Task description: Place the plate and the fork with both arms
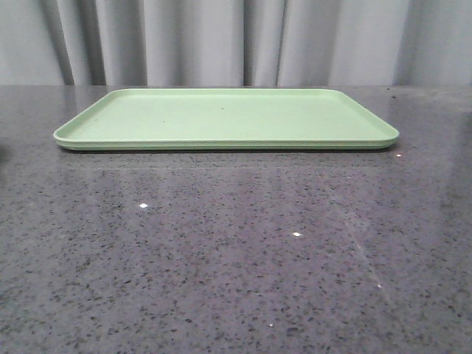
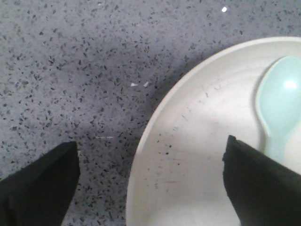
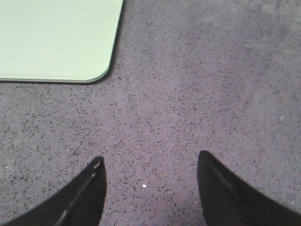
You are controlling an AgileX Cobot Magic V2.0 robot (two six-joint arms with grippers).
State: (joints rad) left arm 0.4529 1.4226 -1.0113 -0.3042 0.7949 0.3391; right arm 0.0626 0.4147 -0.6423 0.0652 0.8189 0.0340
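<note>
Left gripper (image 2: 148, 181) spread wide and holding nothing, its fingers astride the rim of the cream plate (image 2: 197, 155), one over the speckled tabletop (image 2: 70, 70), the other over the plate's bowl. A pale blue-green spoon (image 2: 282, 108) lies inside the plate, so a level lift looks wise or it may slide out. Best to settle lower and pinch the rim squarely before closing. Right gripper (image 3: 150, 186) is likewise wide open and empty, hanging over bare tabletop just off the corner of the green tray (image 3: 56, 37). The tray, toward the far edge of the tabletop, carries nothing yet. The fork is in none of the views, so the right arm has to find it first.
</note>
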